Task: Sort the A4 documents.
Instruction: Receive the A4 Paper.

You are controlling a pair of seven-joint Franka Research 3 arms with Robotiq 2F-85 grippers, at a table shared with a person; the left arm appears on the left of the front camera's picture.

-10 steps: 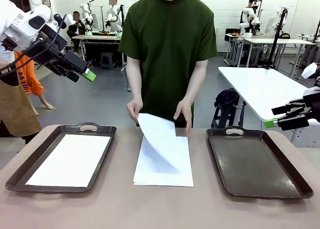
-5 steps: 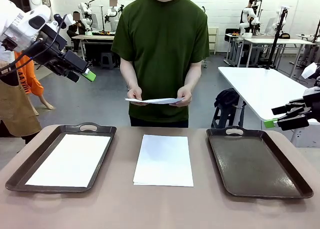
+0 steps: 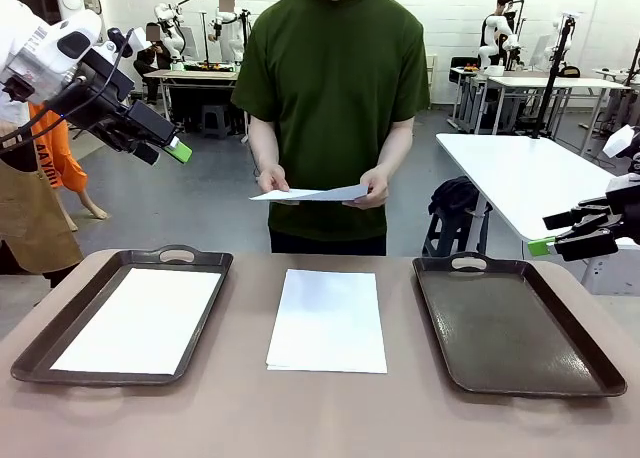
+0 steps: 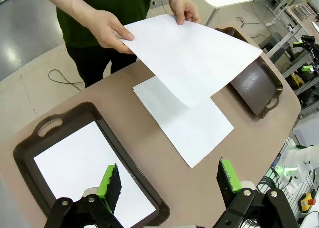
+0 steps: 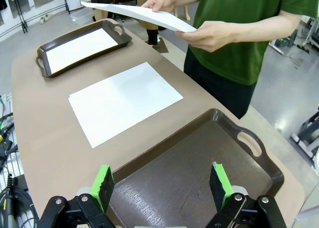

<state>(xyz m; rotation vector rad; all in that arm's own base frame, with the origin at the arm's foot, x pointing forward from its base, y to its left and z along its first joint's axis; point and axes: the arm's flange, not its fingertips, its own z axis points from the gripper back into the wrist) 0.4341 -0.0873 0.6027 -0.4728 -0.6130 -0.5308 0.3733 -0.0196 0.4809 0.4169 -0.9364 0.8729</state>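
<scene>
Left gripper (image 3: pixel 170 148): raised high at the left, well apart from the table (image 3: pixel 300 418); jaws spread wide, nothing between the green pads (image 4: pixel 107 180).
Left tray (image 3: pixel 30 353): dark brown, with handles, flat on the left part of the table.
Tray sheet (image 3: pixel 140 318): one white A4 document lying flat on the left tray's floor, inside the rim.
Centre pile (image 3: pixel 328 320): white A4 documents flat on the bare table between the two trays, touching neither. The sheet count cannot be told.
Held sheet (image 3: pixel 310 193): white A4 document in the air over the table's far part, roughly level, above the centre pile's far end.
Person (image 3: pixel 335 78): green T-shirt, standing at the far side; one hand (image 3: pixel 272 183) grips the held sheet's left side, the other hand (image 3: pixel 372 188) grips its right side.
Right tray (image 3: pixel 520 323): dark brown, with handles, flat on the right part of the table; textured floor visible from rim to rim.
Right gripper (image 3: pixel 546 233): level with the right tray's far end, off to its right and above it; jaws spread wide, gripping nothing. In the right wrist view, the right tray lies below its fingers (image 5: pixel 103 184).
</scene>
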